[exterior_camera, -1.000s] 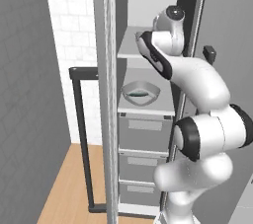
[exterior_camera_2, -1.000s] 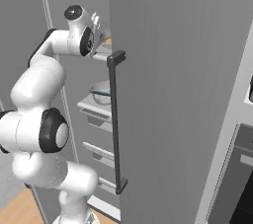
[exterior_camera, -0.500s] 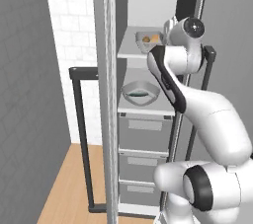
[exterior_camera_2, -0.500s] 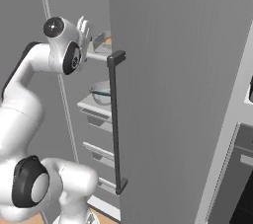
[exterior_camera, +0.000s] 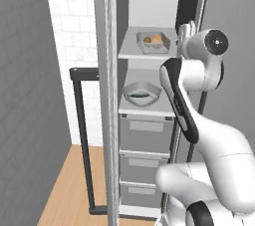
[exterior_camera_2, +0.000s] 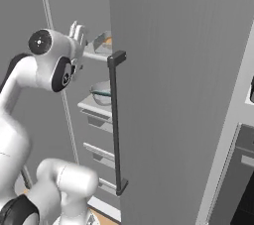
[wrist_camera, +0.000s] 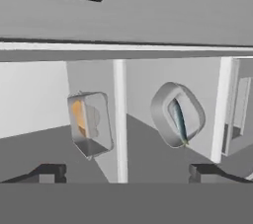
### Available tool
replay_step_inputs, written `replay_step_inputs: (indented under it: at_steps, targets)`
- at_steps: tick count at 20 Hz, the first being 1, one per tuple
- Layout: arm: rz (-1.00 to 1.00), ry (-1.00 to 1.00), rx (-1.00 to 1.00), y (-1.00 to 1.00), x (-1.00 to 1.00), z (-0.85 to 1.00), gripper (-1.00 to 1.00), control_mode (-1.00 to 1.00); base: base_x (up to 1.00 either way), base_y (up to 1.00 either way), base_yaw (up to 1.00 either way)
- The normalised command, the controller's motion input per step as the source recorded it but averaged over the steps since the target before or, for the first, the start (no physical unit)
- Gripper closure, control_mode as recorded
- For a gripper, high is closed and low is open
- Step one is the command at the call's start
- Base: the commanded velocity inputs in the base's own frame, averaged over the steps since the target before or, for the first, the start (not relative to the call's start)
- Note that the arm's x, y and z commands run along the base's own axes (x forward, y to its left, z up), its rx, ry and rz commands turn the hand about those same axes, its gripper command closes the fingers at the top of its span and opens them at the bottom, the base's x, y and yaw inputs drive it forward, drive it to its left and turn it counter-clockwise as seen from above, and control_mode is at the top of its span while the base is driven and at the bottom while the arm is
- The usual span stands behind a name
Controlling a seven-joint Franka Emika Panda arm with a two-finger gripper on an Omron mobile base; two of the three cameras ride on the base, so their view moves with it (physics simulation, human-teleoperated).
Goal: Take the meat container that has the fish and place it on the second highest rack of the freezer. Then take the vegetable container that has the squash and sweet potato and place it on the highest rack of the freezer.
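We see the meat container [exterior_camera: 141,93], a rounded-square smooth grey tub, on the lower shelf of the freezer [exterior_camera: 149,120]; the rectangular tray [exterior_camera: 153,42] with orange pieces sits on the highest rack [exterior_camera: 130,52]; our pincer [wrist_camera: 126,171] is spread wide and holds nothing.

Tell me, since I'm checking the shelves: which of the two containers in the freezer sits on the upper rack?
The rectangular tray with the orange pieces sits on the upper rack. The rounded tub with the fish is on the shelf below, above the drawers.
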Motion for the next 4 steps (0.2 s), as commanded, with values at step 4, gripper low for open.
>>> replay_step_inputs:
  at_steps: [4]
  targets:
    - [0.0,-0.05,0.0,-0.04,-0.41,0.06,-1.0,-1.0,0.0,0.0,0.0]
